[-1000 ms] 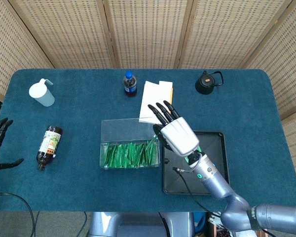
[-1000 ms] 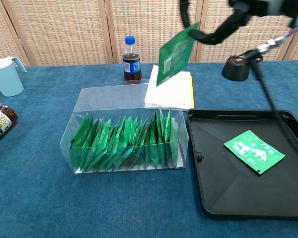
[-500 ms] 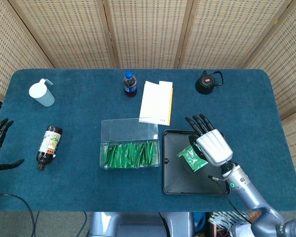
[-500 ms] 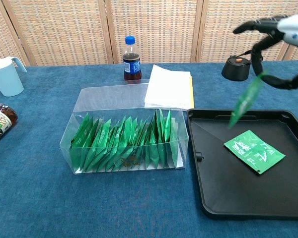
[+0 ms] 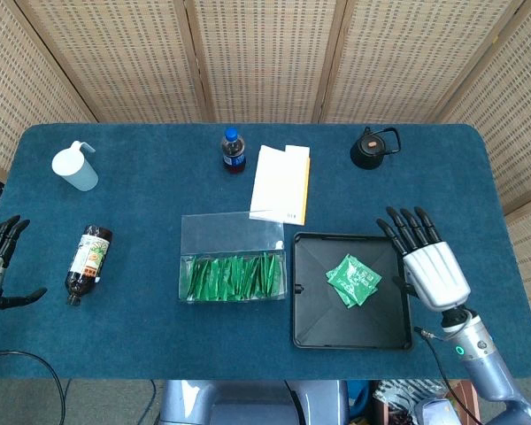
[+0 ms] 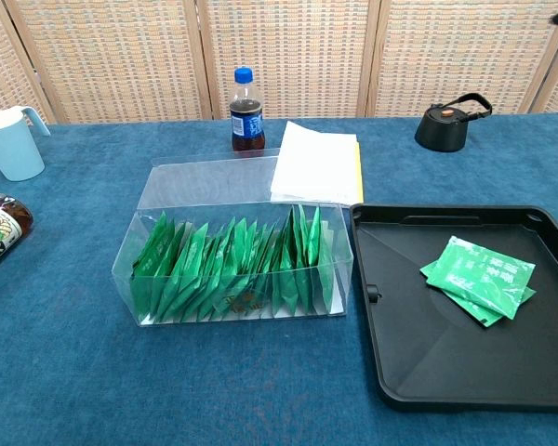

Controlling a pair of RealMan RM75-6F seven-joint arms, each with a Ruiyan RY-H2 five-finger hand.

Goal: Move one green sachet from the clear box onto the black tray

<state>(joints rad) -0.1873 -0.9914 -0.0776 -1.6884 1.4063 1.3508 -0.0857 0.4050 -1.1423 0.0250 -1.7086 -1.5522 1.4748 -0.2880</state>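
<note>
I see two flat green foil sachets [image 6: 480, 278] overlapping on the shallow black plastic tray [image 5: 313, 329]; my right robot hand [image 5: 430, 266] is spread, empty, beside it.

Bare table [image 5: 142, 239] lies between the clear box [image 5: 233, 266] and the lying bottle [image 5: 88, 257], and along the near edge in front of box and black tray [image 5: 311, 326]. Behind the box stand a cola bottle [image 5: 234, 150] and a paper stack [image 5: 280, 184]; a kettle [image 5: 373, 147] stands behind the tray. Box and tray sit just beside each other, leaving only a narrow gap.
</note>
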